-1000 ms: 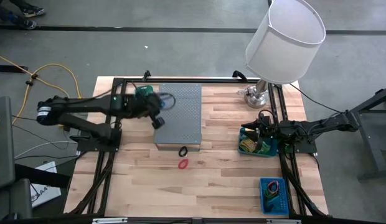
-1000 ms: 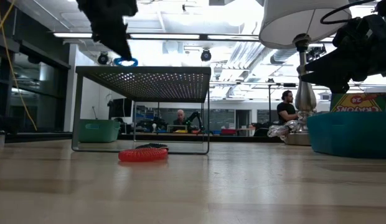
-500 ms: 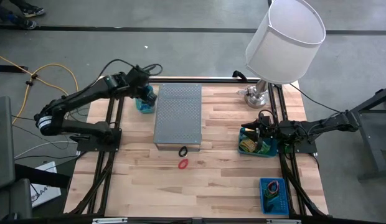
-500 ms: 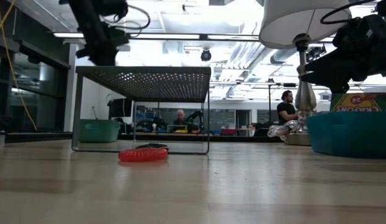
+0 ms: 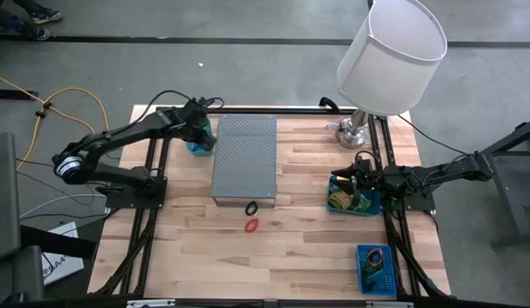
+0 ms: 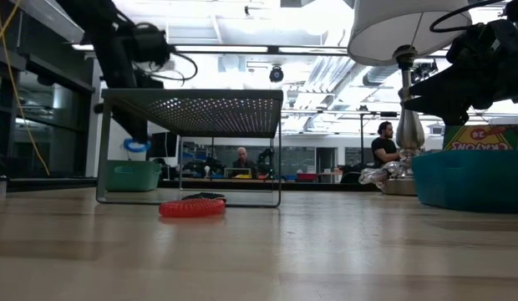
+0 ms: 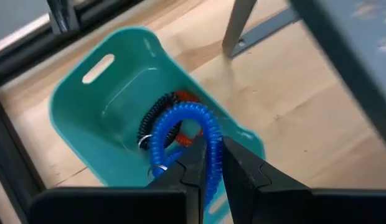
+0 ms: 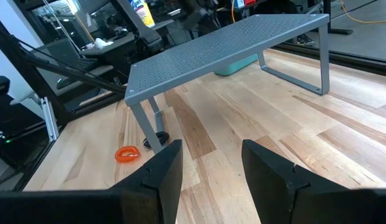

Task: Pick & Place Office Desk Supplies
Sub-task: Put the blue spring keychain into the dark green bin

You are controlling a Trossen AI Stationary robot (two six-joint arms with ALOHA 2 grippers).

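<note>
A blue coiled loop (image 7: 180, 127) is in my left gripper (image 7: 208, 163), which is shut on it above a teal bin (image 7: 112, 106) at the table's far left. In the high view this gripper (image 5: 199, 131) stands beside the grey perforated stand (image 5: 244, 158). A black coil (image 7: 152, 121) and a red one (image 7: 183, 98) lie in the bin. On the table in front of the stand lie a black coil (image 5: 250, 208) and a red coil (image 5: 251, 225). My right gripper (image 8: 208, 163) waits open at the table's right. My left gripper pinches the blue loop's coiled strand (image 7: 211, 146) between its two fingers. The fingers slant downward toward the bin. The rest of the loop sticks out past the fingertips and hangs (image 6: 135, 145) clear above the bin's rim.
The grey stand (image 6: 192, 104) spans the table's middle far part. A lamp (image 5: 389, 51) stands at the far right. A teal bin with a crayon box (image 5: 350, 198) sits under my right arm, and a blue tray (image 5: 376, 267) lies near the front right.
My left gripper has swung from above the grey stand's far end toward the table's far left corner and come down, carrying the blue loop. The loop, which was above the stand's top, now hangs lower, over the teal bin. The gripper has stayed shut on it.
</note>
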